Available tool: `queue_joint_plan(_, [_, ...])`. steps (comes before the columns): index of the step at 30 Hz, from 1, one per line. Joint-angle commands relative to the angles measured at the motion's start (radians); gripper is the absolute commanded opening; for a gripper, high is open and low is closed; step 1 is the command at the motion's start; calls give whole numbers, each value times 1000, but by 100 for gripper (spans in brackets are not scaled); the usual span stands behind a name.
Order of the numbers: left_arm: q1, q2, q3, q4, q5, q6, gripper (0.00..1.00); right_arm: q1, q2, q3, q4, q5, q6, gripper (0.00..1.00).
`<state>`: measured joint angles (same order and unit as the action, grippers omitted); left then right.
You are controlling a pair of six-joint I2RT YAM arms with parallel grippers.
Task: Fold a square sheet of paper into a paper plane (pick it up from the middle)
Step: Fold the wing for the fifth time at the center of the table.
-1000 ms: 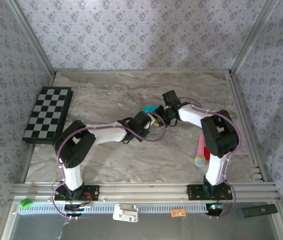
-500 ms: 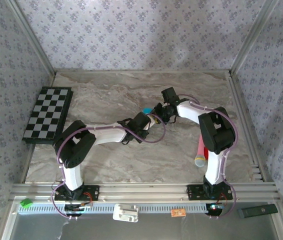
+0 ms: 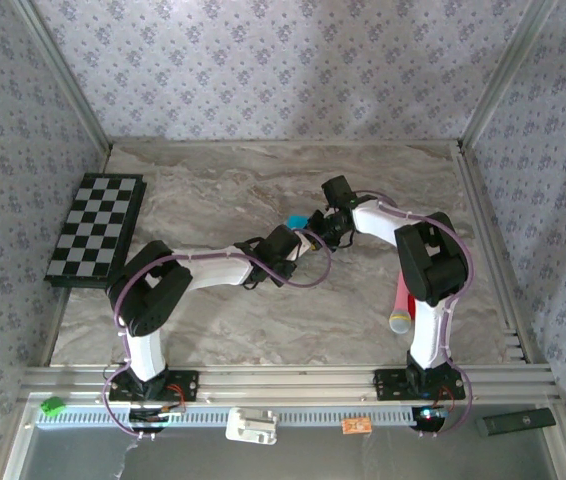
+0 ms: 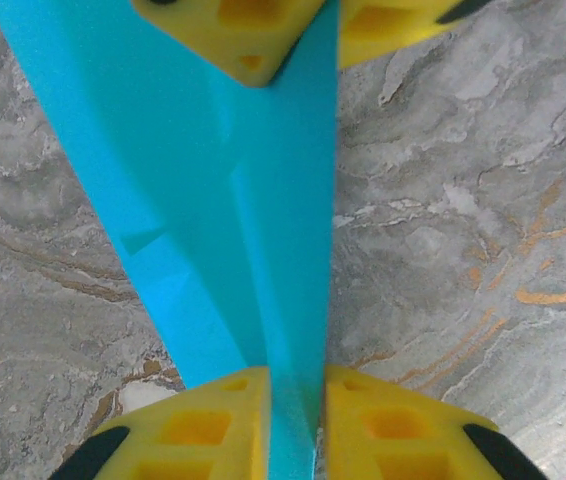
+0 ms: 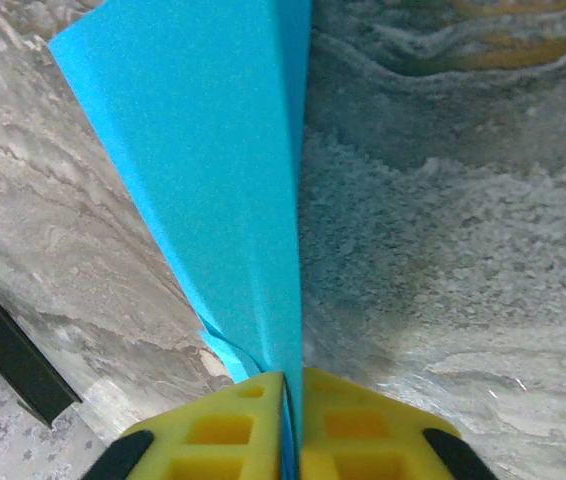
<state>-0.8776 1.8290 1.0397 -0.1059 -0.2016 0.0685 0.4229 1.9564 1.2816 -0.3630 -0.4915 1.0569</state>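
The square sheet of paper (image 3: 296, 219), teal-blue, is folded into a narrow creased wedge and hangs just above the marble between my two grippers. My right gripper (image 5: 292, 385) is shut on one end of it, the yellow fingers (image 5: 358, 420) pressed flat against the fold. At the other end, my left gripper (image 4: 296, 375) has its yellow fingers (image 4: 213, 420) a little apart, with the paper (image 4: 253, 200) standing loosely in the gap. The right gripper (image 4: 303, 60) faces it at the top of the left wrist view. In the top view the left gripper (image 3: 303, 238) and the right gripper (image 3: 315, 226) meet at mid-table.
A black-and-white checkered board (image 3: 95, 229) lies at the left edge of the marble table (image 3: 223, 330). A pink-and-red stick with a yellowish end (image 3: 403, 305) lies beside the right arm. Papered walls and aluminium posts close in the table.
The right gripper shut on the paper. The left gripper's fingers eased slightly apart around the paper. The left arm has hardly moved.
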Motion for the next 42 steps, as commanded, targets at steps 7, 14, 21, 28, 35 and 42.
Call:
queue_joint_plan(7, [-4, -16, -10, 26, -1, -1, 28, -11, -11, -4, 10, -12, 18, 6])
queue_joint_plan(14, [-3, -10, -14, 28, -16, -1, 23, -15, -14, -10, 16, -21, 27, 6])
queue_joint_plan(21, [-3, -11, -20, 35, -30, -2, 20, -20, -14, -15, 13, -36, 38, 7])
queue_joint_plan(28, [-4, -10, -24, 48, -54, 9, 23, -24, -18, -21, 13, -39, 41, 6])
queue_joint_plan(35, [-3, -5, -23, 45, -43, 10, 14, -27, -16, -23, 19, -48, 48, 7])
queue_joint_plan(42, [4, -8, -23, 39, -21, 6, 7, -29, -16, -21, 13, -55, 49, 22])
